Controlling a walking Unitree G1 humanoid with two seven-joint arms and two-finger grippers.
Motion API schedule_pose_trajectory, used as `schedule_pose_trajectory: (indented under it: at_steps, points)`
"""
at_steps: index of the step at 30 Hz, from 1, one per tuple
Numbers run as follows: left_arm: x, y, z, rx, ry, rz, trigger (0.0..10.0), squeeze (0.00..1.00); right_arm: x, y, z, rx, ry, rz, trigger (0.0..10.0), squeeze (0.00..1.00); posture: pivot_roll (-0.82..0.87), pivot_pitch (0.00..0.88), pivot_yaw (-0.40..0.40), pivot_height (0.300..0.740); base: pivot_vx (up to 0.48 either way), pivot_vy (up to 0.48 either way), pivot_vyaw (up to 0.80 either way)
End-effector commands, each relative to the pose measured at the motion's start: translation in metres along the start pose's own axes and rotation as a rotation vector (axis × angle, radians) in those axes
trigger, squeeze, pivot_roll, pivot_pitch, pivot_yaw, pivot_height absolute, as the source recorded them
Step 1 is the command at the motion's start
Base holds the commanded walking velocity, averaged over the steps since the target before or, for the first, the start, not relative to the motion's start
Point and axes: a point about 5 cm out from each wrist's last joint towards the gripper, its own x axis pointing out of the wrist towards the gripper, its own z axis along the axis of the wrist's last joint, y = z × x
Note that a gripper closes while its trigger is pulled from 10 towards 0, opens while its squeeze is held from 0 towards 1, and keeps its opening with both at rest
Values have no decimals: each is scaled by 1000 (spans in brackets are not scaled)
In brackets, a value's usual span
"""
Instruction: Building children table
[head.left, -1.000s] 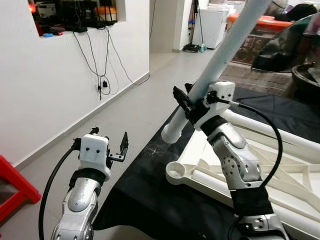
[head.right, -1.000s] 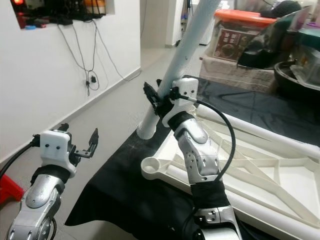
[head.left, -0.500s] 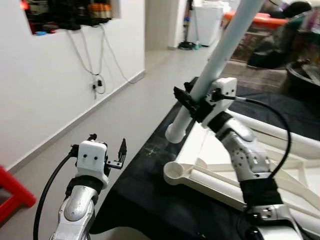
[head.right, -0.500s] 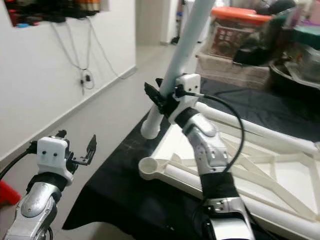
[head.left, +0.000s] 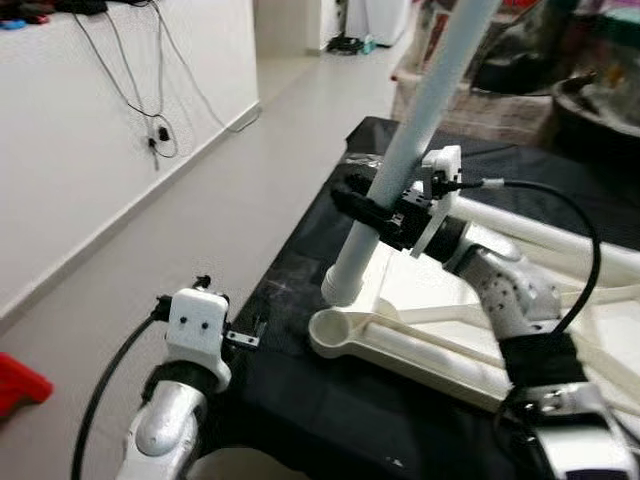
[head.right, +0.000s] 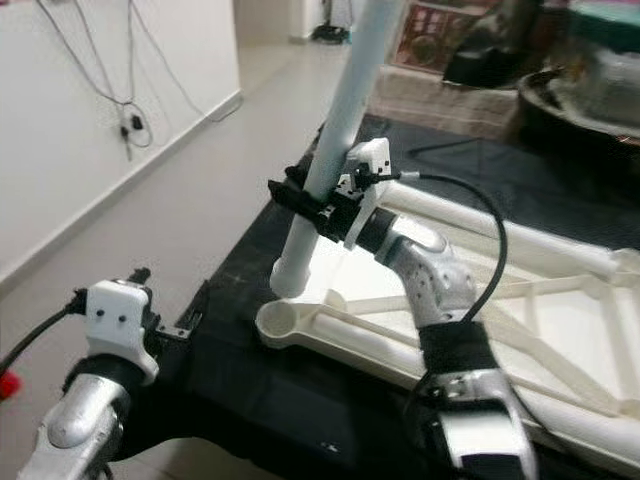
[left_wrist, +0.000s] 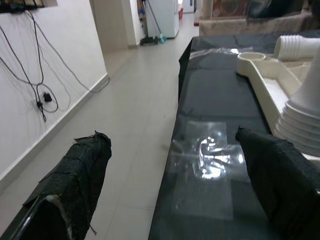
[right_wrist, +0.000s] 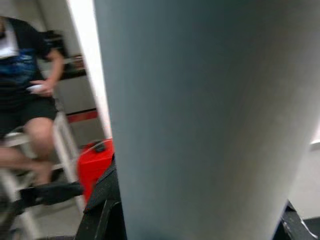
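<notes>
Our right gripper (head.left: 372, 212) clamps its fingers around the white table leg (head.left: 420, 120), whose lower end hangs just above the frame's round socket (head.left: 337, 327). Our left gripper (left_wrist: 175, 170) hangs spread wide, empty.

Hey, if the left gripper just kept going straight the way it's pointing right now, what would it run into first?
Probably the black sheet along the table edge: the left gripper points along it, open. The white frame's round socket lies farther ahead and to one side; depth is unclear.
</notes>
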Motion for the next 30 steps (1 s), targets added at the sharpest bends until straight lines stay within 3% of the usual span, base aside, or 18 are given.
schedule_pose_trajectory:
  at_steps: [1, 16, 17, 18, 20, 23, 30]
  points:
    - [-3, -1, 0, -6, 13, -11, 10000, 0, -3, 1, 5, 25, -9, 68, 10000, 0, 94, 163, -54, 740, 0, 0, 0]
    - [-10, -7, 1, -21, 34, -32, 10000, 0, -7, -4, -3, 13, 49, 198, 10000, 0, 107, 176, -52, 740, 0, 0, 0]
    - [-14, -11, -1, -34, 49, -66, 10000, 0, -5, -2, -7, 5, 64, 219, 10000, 0, 110, 179, -51, 740, 0, 0, 0]
    - [-26, -23, -6, -57, 93, -182, 10000, 0, -2, 3, -12, 5, 91, 264, 10000, 0, 110, 178, -50, 740, 0, 0, 0]
    - [-32, -29, -8, -52, 105, -237, 10000, 0, -1, 5, -13, 12, 97, 291, 10000, 0, 115, 178, -50, 740, 0, 0, 0]
    - [-43, -38, -8, -56, 117, -306, 10000, 0, 2, 9, -16, 14, 109, 333, 10000, 0, 117, 178, -49, 740, 0, 0, 0]
    - [-50, -47, -8, -65, 122, -364, 10000, 0, 6, 14, -20, 13, 123, 380, 10000, 0, 120, 175, -51, 740, 0, 0, 0]
